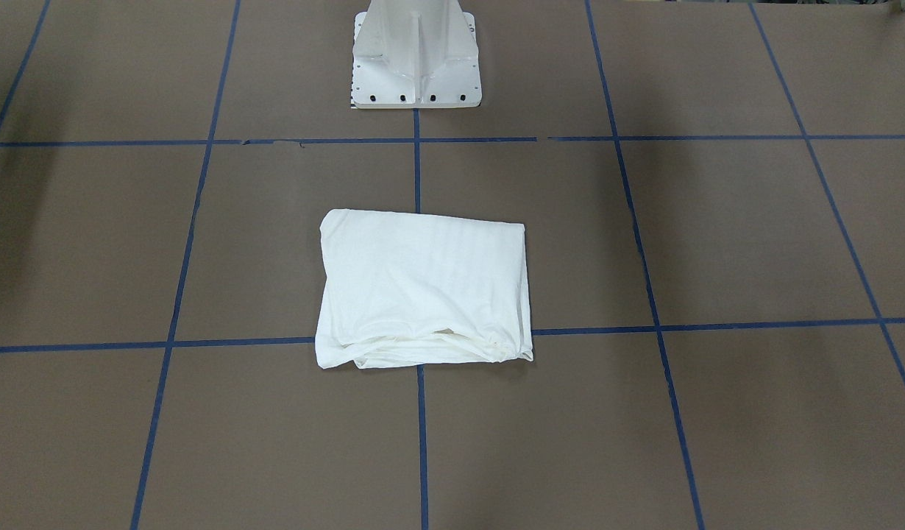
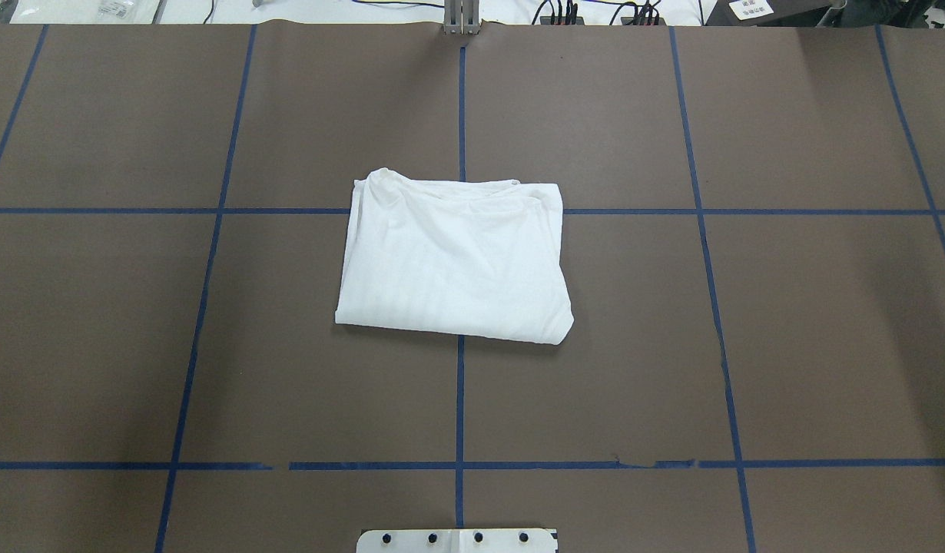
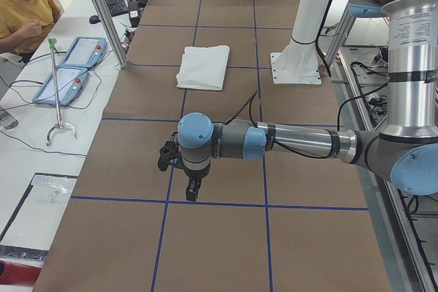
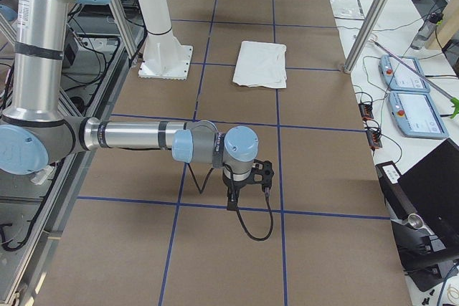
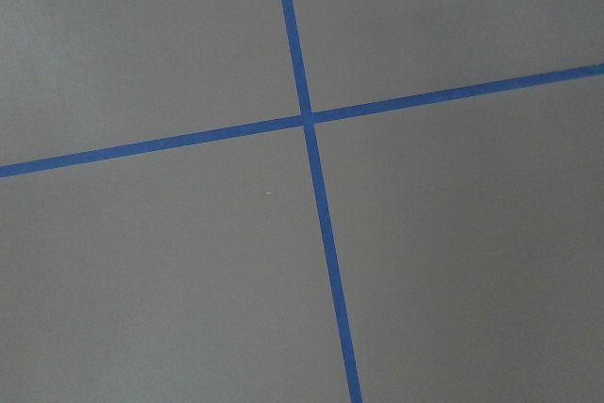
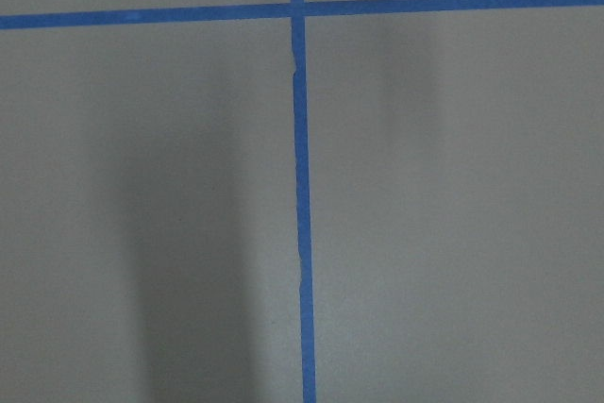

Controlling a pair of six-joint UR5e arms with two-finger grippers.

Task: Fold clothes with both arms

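Note:
The white T-shirt [image 1: 423, 287] lies folded into a compact rectangle at the middle of the table, plain side up, with its bunched layers along the edge far from the robot [image 2: 453, 261]. No text shows on it. Neither arm appears in the overhead or front views. The exterior left view shows my left arm stretched low over the table, with its gripper [image 3: 192, 189] pointing down far from the shirt [image 3: 204, 66]. The exterior right view shows my right gripper [image 4: 232, 202] likewise far from the shirt [image 4: 263, 64]. I cannot tell whether either is open. Both wrist views show only table and tape.
The brown table is marked with a grid of blue tape lines [image 2: 460, 399]. The white pedestal base [image 1: 416, 66] stands at the robot's side. A seated operator [image 3: 27, 5], teach pendants [image 3: 68, 66] and metal frame posts [image 4: 373, 19] are along the far side.

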